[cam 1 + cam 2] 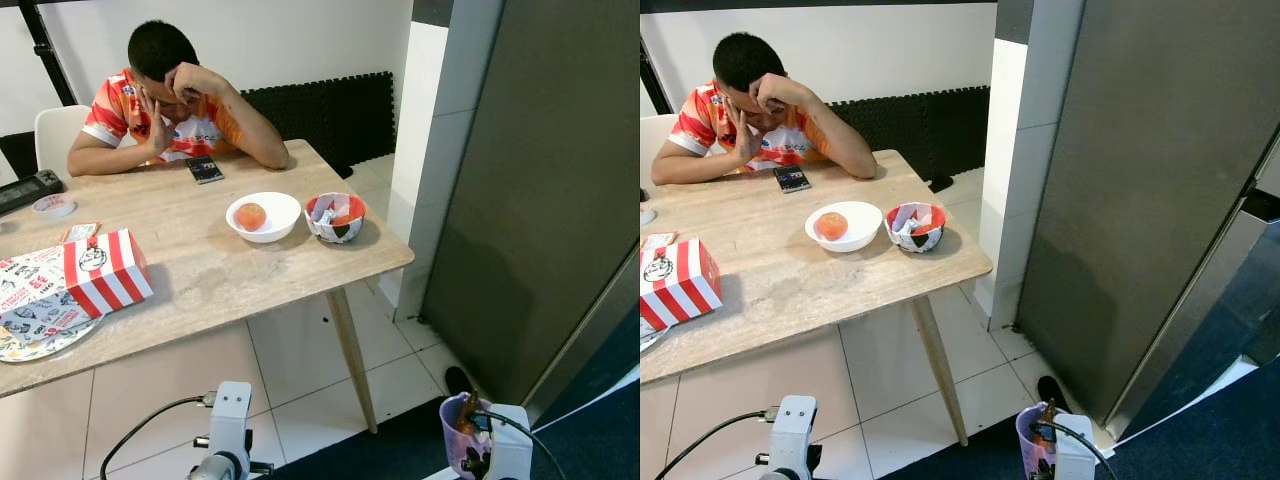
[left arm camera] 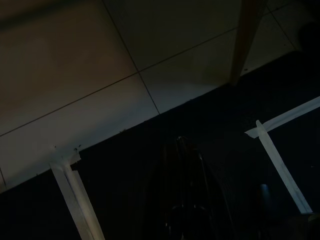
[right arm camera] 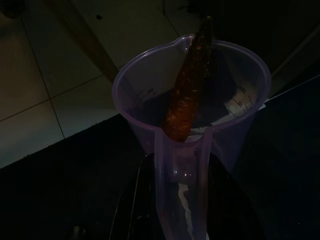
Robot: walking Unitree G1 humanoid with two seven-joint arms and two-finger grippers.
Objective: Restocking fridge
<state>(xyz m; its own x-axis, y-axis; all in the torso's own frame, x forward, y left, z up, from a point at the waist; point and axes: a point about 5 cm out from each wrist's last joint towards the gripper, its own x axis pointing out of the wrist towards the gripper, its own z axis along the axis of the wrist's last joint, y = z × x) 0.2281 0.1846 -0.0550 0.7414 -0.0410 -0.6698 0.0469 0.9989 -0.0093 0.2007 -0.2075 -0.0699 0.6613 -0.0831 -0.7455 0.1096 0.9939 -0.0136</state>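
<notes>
Right end effector [image 3: 182, 200] gripped purple jug [image 1: 462, 432], carrot [image 3: 187, 95] upright inside; I saw fridge [image 1: 1150, 190] at 1 o'clock (door shut). Left end effector [image 2: 184, 165]: grip unreadable.

Head stereo pair looks forward and down; each wrist camera looks along its own arm at the floor.

Both eye views share the wooden table [image 1: 200, 270] and the fridge door [image 1: 1140, 200]. The right wrist view sits close above the right gripper's [image 3: 182, 200] purple jug [image 3: 190, 100]; the left wrist view faces dark tiles [image 2: 75, 75].
</notes>
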